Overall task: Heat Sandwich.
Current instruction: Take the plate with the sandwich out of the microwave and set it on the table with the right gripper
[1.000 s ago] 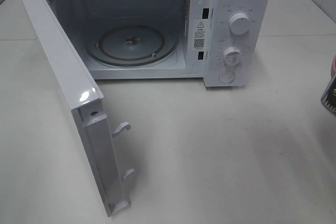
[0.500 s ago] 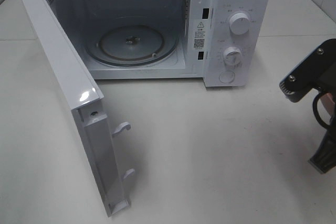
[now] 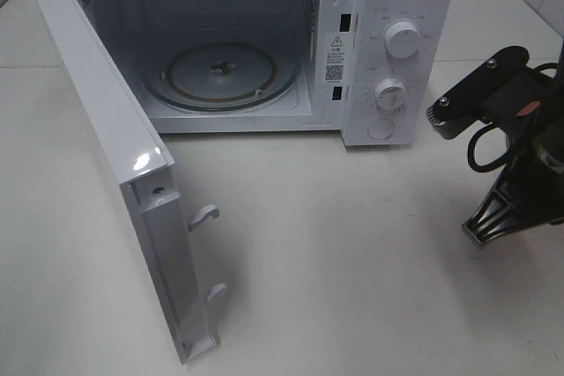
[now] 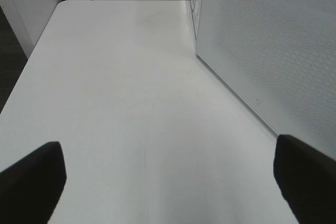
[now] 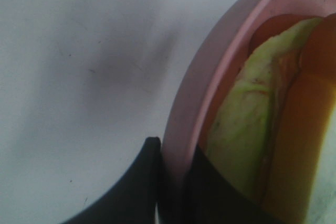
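Note:
The white microwave point(image 3: 388, 50) stands at the back with its door point(image 3: 115, 156) swung wide open to the left and its glass turntable point(image 3: 220, 77) bare. My right gripper point(image 5: 170, 182) is shut on the rim of the round pink plate point(image 5: 210, 77). The plate carries the sandwich point(image 5: 236, 129), which shows pale green filling and orange crust. In the high view the right gripper point(image 3: 498, 217) hangs over the table right of the microwave, and plate and sandwich are hidden behind the arm. My left gripper point(image 4: 168, 182) is open and empty over bare table beside the microwave's wall point(image 4: 273, 51).
The open door juts far out over the table's front left. The microwave's two knobs point(image 3: 404, 40) and its round button face front on the right panel. The white table point(image 3: 352, 261) extends in front of the microwave. The left arm does not show in the high view.
My right arm has come in from the right edge, moving left and toward the microwave with the plate in its grip. The microwave and door have not moved.

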Robot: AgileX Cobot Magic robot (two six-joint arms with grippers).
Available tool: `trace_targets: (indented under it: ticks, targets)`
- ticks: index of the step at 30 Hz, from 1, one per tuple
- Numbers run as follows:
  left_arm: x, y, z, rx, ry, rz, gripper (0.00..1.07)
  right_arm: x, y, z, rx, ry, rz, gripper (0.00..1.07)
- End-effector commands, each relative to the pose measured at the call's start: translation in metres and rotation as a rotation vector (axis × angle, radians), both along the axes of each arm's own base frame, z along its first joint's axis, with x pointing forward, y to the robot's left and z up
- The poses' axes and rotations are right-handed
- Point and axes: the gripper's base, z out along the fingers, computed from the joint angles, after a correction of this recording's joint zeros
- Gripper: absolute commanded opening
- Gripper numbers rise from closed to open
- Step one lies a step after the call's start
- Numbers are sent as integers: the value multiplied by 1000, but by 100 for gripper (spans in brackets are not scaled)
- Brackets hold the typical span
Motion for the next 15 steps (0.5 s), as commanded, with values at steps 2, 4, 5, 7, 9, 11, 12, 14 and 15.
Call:
trace_targets:
  ticks: [2,4,5,7,9,11,12,14,15]
  targets:
    - [-3,0,0,-1,-31,4,104,16,-13,0,-48,-33,-37,1]
    - [-3,0,0,-1,-31,4,104,18,-14,-1,-49,-32,-42,1]
    - [-3,0,0,-1,-31,4,104,20,-16,-3,-46,-33,-48,1]
    - [-3,0,0,-1,-31,4,104,27,-23,-7,-41,-30,-71,1]
    - [-3,0,0,-1,-31,4,104,28,-26,-8,-38,-30,-83,1]
    - [-3,0,0,-1,-31,4,104,35,-34,-11,-39,-41,-109,1]
    - [-3,0,0,-1,-31,4,104,36,-35,-12,-39,-47,-119,1]
    - [-3,0,0,-1,-31,4,104,38,-38,-13,-42,-53,-128,1]
    - [-3,0,0,-1,-31,4,104,42,-42,-16,-40,-59,-143,1]
